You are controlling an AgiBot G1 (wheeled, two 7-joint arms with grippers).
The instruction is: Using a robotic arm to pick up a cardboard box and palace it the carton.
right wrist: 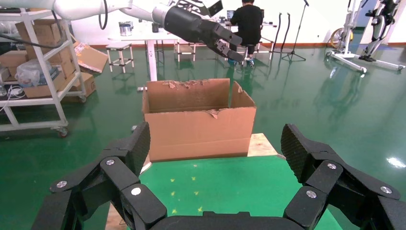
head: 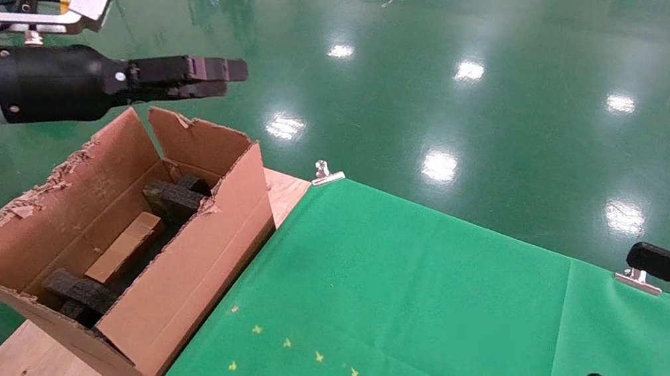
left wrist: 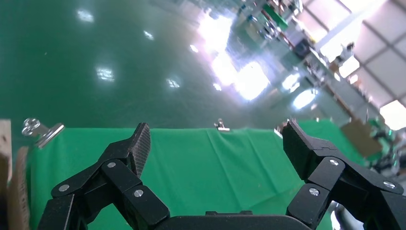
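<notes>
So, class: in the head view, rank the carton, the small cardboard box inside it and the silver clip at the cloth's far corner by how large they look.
1. The carton, largest.
2. The cardboard box, lying inside it between black foam pieces.
3. The silver clip, smallest, though it sits farther from the camera.

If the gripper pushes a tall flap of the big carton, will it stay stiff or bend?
The carton flaps would probably bend: they stand free and hinge at a fold. Their torn, frayed top edges suggest softened board that may crumble further. The carton itself, overhanging the table edge, might shift.

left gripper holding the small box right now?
No. The left gripper is open and empty above the carton; the cardboard box lies inside it.
</notes>
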